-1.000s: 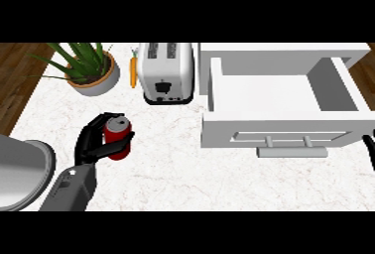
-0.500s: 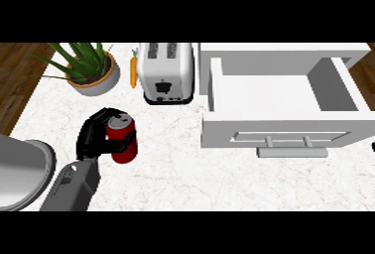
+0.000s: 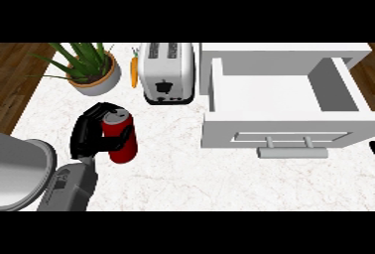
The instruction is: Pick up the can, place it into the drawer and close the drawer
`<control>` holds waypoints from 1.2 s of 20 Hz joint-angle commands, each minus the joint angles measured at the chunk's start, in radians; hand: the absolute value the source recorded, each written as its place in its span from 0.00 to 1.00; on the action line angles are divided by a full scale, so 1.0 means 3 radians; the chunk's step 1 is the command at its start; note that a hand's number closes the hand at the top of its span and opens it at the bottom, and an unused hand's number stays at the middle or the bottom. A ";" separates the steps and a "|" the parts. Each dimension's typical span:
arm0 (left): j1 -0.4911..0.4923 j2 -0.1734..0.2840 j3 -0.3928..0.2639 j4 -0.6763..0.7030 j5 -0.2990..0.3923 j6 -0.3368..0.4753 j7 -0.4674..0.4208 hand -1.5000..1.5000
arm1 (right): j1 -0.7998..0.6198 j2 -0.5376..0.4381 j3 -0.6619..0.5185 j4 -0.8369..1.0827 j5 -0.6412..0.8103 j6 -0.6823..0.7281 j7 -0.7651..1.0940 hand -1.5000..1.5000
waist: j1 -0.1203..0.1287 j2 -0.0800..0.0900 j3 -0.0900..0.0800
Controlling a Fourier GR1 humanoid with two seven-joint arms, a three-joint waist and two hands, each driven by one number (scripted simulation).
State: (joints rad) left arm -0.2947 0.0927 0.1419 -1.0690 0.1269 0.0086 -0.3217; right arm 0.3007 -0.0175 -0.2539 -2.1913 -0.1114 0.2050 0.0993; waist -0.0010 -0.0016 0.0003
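Can [image 3: 118, 139] — red, silver-topped, upright

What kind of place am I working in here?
Most likely a kitchen counter: a toaster stands at the back beside a carrot, and an open white drawer sits on the marble top.

White marbled counter [image 3: 219, 178] under even light; dark wood floor [image 3: 18, 79] at left edge; potted plant [image 3: 92, 69], carrot [image 3: 135, 72], toaster [image 3: 168, 72] along back.
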 commanded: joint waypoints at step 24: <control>-0.1928 -0.0308 -0.1155 -0.0572 -0.0387 0.1359 0.1822 1.00 | 0.0000 0.0055 0.0032 0.0062 0.0086 -0.0008 -0.0185 0.00 | -0.0078 0.0014 0.0001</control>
State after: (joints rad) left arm -0.7266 0.0023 -0.1633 -1.3344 -0.0080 0.3362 0.2090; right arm 0.2958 -0.0179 -0.2878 -2.1998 -0.1262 0.2164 0.0981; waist -0.0145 0.0001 0.0003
